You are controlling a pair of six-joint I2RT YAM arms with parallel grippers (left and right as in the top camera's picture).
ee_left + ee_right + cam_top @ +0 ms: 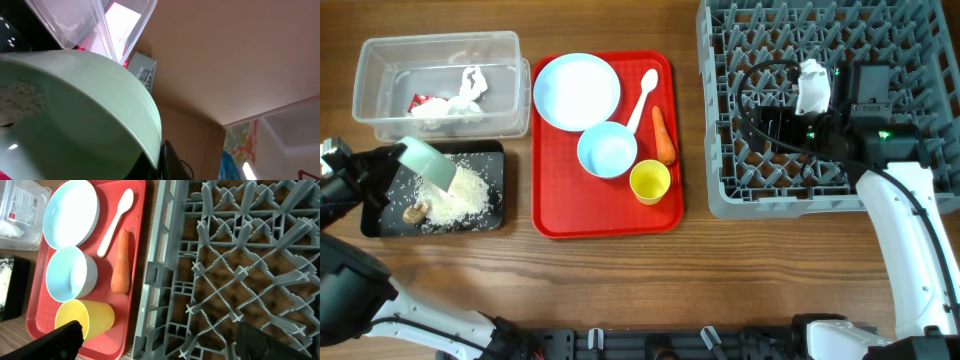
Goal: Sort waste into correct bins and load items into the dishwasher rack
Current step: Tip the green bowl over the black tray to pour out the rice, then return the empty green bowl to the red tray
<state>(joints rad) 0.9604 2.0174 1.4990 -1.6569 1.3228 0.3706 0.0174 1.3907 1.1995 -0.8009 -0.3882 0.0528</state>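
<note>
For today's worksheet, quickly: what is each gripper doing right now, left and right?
Left gripper: closed on the pale green bowl, tilted over the black tray.
Right gripper: jaws open, holding nothing, above the dishwasher rack.

The pale green bowl (pixel 85 115) runs off the left wrist view's left and bottom edges, hiding all but a dark sliver of the left gripper (pixel 390 168) clamped on it. The right wrist view's bottom edge cuts off the right gripper's (pixel 157 332) spread fingers.
</note>
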